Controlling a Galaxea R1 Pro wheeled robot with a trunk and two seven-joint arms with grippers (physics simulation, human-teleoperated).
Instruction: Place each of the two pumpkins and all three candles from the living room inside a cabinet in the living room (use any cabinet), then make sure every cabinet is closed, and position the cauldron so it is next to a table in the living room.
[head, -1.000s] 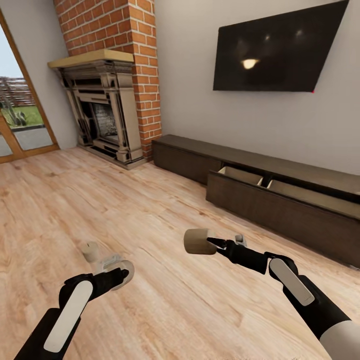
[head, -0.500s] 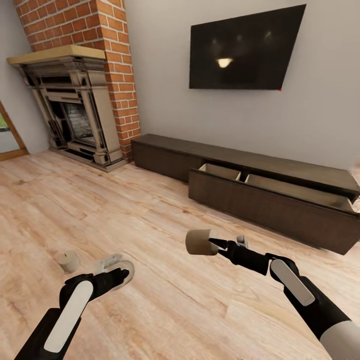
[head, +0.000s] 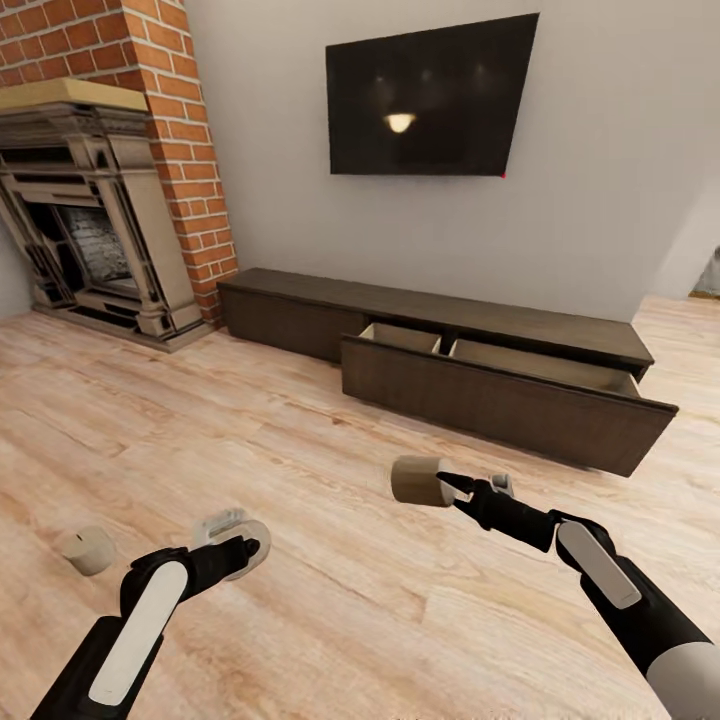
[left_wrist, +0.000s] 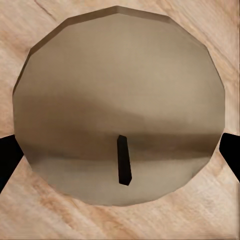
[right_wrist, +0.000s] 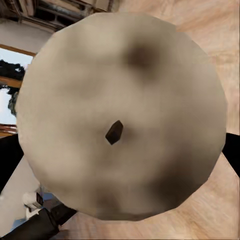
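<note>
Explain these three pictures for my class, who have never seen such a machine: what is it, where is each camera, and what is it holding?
These are simulator renders of a wheeled robot with two arms. The wide picture comes from a camera on its head, looking down over both arms. The other two come from cameras near each gripper, looking along its fingers. The right gripper is shut on a candle, whose round top and wick face the right wrist camera. The left gripper holds a second candle. A third candle stands on the wooden floor. Ahead, the low dark cabinet has a drawer pulled open.
</note>
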